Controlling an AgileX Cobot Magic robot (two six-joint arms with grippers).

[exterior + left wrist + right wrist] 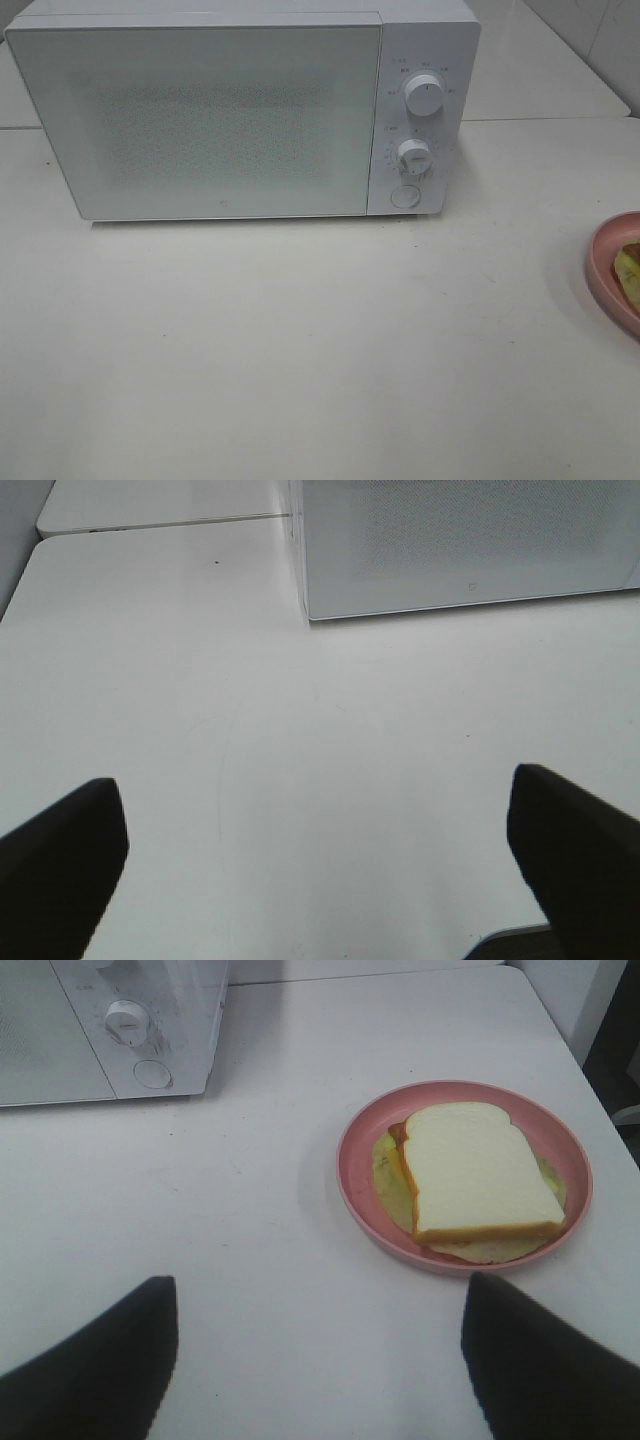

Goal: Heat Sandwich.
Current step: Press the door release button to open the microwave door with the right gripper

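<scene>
zero steps judged done | white-bread lettuce sandwich [480,1180] seen on round pink plate [352,1165], right edge of high view | white microwave [200,110] door shut | left gripper [320,865], right gripper [320,1360] spread, empty | opening, loading, heating left

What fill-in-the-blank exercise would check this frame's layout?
1. The door of the microwave is ____.
2. The sandwich lies on a ____ plate.
3. The left gripper and the right gripper hold nothing, and both stand ____.
Missing words: closed; pink; open.
</scene>
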